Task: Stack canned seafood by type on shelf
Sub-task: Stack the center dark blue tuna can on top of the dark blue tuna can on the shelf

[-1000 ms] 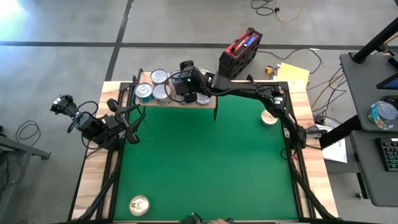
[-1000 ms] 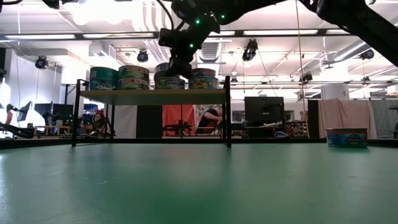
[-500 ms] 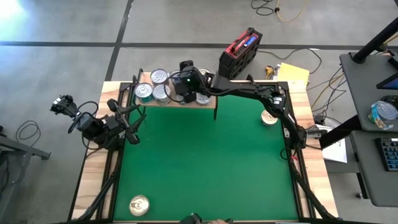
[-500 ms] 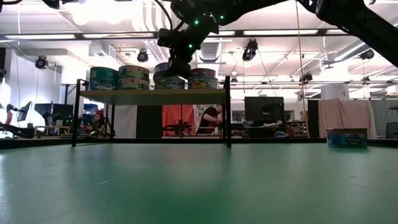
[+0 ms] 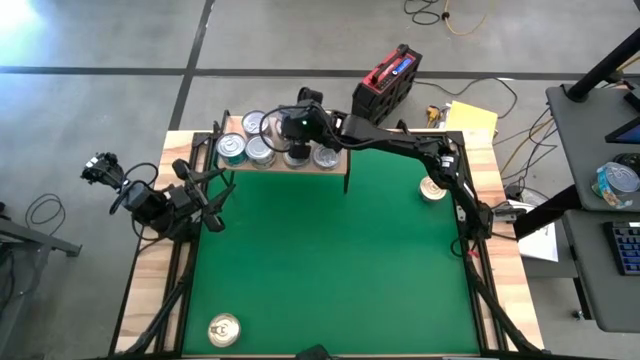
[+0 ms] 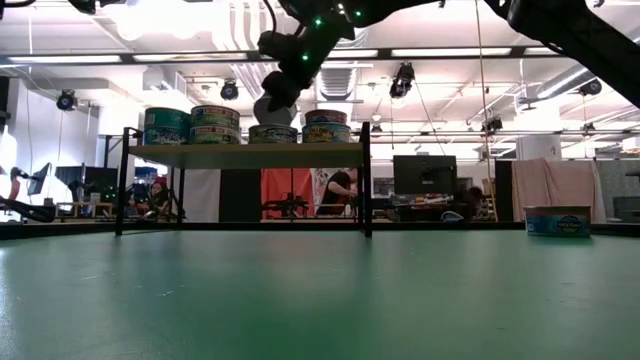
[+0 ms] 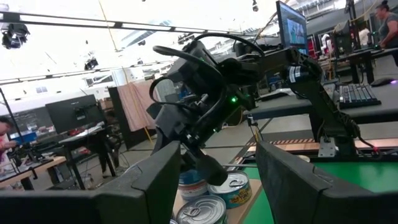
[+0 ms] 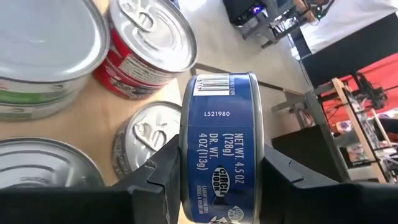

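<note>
One camera hangs overhead, looking straight down on the tabletop (image 5: 480,300). Another sits at mat level, facing across; both catch the shelf (image 5: 335,165). Wrist cameras look close past their arms' fingers.

My right gripper (image 8: 219,180) is clamped on a blue-sided tin (image 8: 221,146), held on edge so its barcode and weight label face me. Below it I see the light-wood shelf (image 8: 245,59) carrying a red-sided tin (image 8: 146,46), a silver-topped tin (image 8: 146,140) with its pull tab up, and two larger lids (image 8: 46,37) beside them.
</note>
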### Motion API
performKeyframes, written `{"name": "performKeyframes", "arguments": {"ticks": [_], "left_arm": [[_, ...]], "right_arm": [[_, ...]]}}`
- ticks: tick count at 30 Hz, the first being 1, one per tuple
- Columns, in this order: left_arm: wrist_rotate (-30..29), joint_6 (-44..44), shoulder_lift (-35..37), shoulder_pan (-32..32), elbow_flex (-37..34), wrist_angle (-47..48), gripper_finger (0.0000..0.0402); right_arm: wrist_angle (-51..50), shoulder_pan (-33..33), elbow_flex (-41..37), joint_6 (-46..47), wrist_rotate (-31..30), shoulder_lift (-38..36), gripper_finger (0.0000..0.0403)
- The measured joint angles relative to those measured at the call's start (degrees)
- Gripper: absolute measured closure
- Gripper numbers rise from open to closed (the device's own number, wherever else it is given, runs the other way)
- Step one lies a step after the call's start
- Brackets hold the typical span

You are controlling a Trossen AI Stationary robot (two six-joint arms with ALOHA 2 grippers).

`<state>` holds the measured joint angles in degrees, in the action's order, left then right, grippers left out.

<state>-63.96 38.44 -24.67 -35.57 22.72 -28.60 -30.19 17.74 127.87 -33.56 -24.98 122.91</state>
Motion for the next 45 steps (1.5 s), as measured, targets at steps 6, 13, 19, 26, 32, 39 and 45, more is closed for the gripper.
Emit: {"name": "performKeyframes", "arguments": {"ticks": [6, 13, 19, 26, 32, 39, 45], "left_arm": [[0.0, 0.01, 0.0, 0.0, 0.02, 0.57, 0.0208], [0.0, 0.01, -0.02, 0.0, 0.01, 1.02, 0.0208], [0.0, 0.02, -0.02, 0.0, 0.0, 1.23, 0.0208], [0.0, 0.01, -0.02, 0.02, 0.02, 1.25, 0.0208], [0.0, 0.02, -0.02, 0.02, 0.02, 1.25, 0.0208], [0.0, 0.0, -0.02, 0.02, 0.02, 1.27, 0.0208], [0.0, 0.01, -0.02, 0.02, 0.01, 1.31, 0.0208]], "right_arm": [[-1.21, -0.36, -0.05, -1.77, 1.39, 0.56, 0.0272], [-1.26, -0.37, -0.13, -3.36, 1.4, 0.96, 0.0272], [-1.57, -0.37, -0.23, -4.03, 1.53, 0.96, 0.0272], [-1.48, -0.74, -0.52, -4.63, 2.67, 0.96, 0.0264], [-1.44, -0.74, -0.52, -4.63, 2.67, 0.96, 0.0261], [-1.33, -0.74, -0.52, -4.61, 2.67, 0.96, 0.0258], [-1.2, -0.74, -0.52, -4.61, 2.61, 0.96, 0.0232]]}}
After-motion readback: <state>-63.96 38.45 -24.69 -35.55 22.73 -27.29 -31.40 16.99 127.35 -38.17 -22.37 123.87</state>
